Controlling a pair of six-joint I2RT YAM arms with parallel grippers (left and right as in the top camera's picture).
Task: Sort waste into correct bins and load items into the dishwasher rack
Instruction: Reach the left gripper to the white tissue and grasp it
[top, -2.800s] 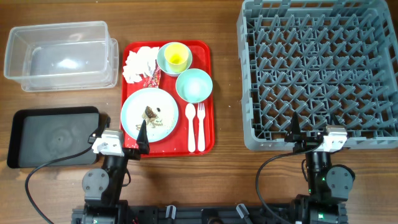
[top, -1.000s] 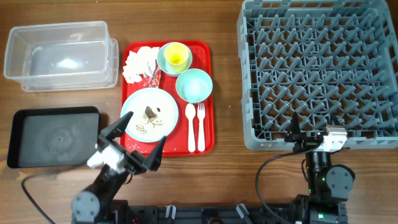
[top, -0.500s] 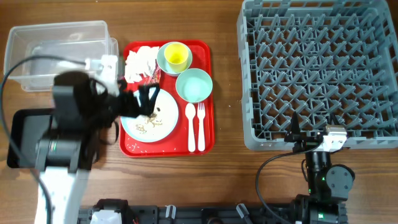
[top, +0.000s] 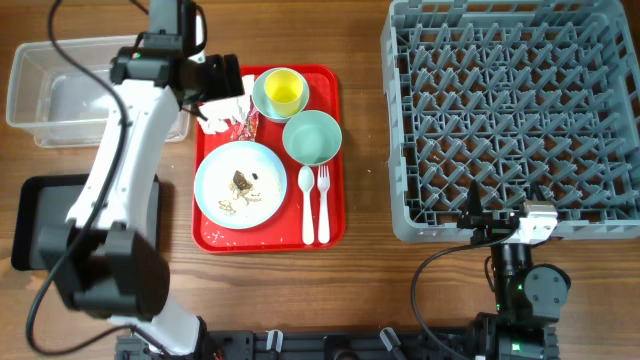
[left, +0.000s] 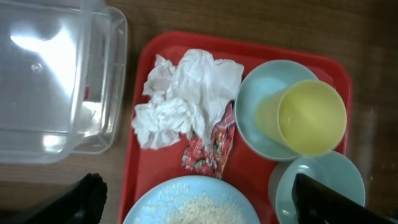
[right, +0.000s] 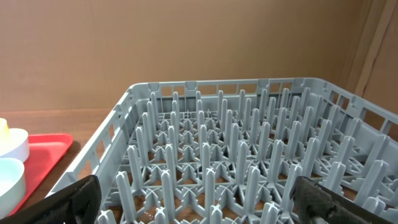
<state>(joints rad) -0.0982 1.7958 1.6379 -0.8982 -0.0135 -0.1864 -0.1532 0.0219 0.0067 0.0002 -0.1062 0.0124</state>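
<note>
On the red tray (top: 333, 215) lie a crumpled white napkin (top: 220, 103) (left: 186, 93), a red foil wrapper (top: 246, 125) (left: 208, 146), a pale-blue plate (top: 240, 184) (left: 186, 205) with brown scraps and rice crumbs, a yellow cup (top: 283, 92) (left: 311, 117) standing in a pale-blue bowl (left: 258, 109), a mint-green bowl (top: 312, 137), and a white spoon (top: 306, 205) and fork (top: 323, 205). My left gripper (top: 215, 90) (left: 199, 205) hovers open above the napkin and wrapper, holding nothing. Open and empty, my right gripper (top: 505, 208) (right: 202, 202) sits at the front edge of the grey dishwasher rack (top: 510, 120) (right: 249, 162).
A clear plastic tub (top: 95, 90) (left: 50, 74) stands just left of the red tray, close to my left arm. The shallow black tray (top: 40, 220) lies in front of it at the left. Bare wood separates the red tray from the rack.
My left arm has swung from the table's front edge up and back over the tray's far end, above the napkin. The right arm has not moved.
</note>
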